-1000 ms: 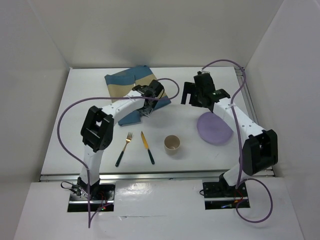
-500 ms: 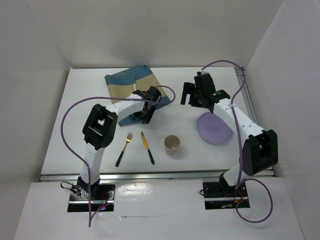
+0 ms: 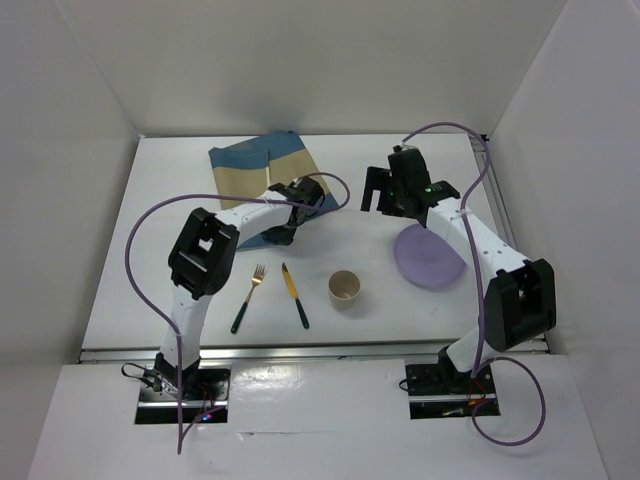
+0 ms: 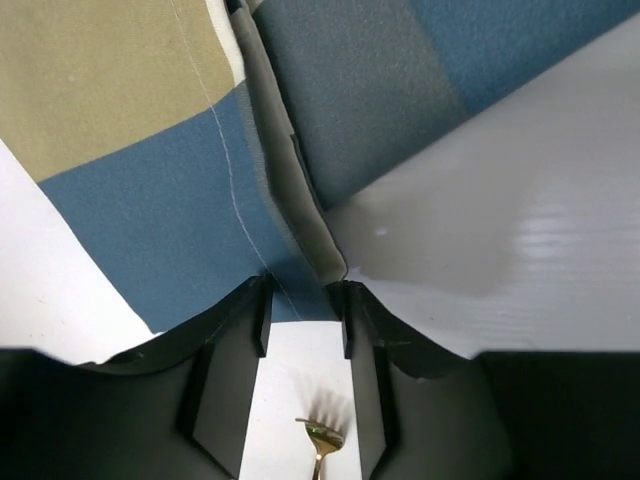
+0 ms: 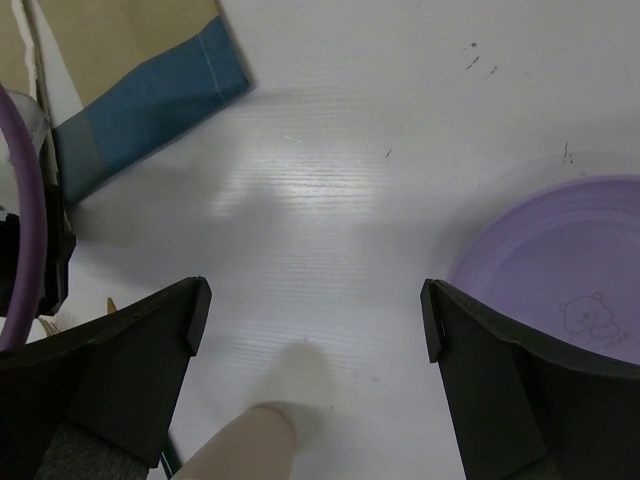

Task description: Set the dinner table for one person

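The blue-and-tan striped placemat [image 3: 250,165] lies partly folded at the back left of the white dinner table [image 3: 170,220]. My left gripper [image 3: 278,236] is low over the placemat's near corner. In the left wrist view [image 4: 302,318] its jaws stand a narrow gap apart, and the cloth's [image 4: 150,120] corner edge lies just between the fingertips. White table and the fork's tines [image 4: 320,438] show in the gap. My right gripper [image 3: 383,192] is wide open and empty above bare table [image 5: 312,320], beside the purple plate [image 3: 428,257].
A gold fork with a dark handle [image 3: 250,295] and a matching knife [image 3: 295,295] lie side by side near the front. A tan cup [image 3: 345,288] stands to their right and also shows in the right wrist view [image 5: 240,445]. The plate's rim [image 5: 560,270] is right of my right gripper.
My left gripper has come down over the placemat's near corner. The right arm has barely moved.
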Tool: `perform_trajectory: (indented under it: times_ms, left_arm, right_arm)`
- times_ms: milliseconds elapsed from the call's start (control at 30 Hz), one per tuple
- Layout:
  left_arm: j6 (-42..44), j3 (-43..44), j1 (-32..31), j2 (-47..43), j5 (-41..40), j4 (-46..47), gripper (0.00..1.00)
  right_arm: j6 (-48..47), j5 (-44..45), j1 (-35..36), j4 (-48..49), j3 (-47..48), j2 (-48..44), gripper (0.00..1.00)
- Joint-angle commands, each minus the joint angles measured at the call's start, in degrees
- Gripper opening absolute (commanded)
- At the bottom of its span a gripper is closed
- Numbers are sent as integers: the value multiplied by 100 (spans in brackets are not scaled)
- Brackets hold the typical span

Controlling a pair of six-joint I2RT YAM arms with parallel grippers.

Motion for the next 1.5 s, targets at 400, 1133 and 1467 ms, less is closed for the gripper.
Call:
perform_trajectory:
  times_ms: [400,1133,1467]
  left_arm:
    - [-382,668,150,-291,-641,-700,0]
    - [-1015,879,1741,-2067,1379,-595,0]
    - [-1068,932,2190,-2392,1871,-594,0]
  right_arm:
    - [212,-1807,-43,642,568,1270,100]
    - [2691,-1264,344,1230,2809,4329,62]
    - [2825,-816,344,1222,2829,4313,0]
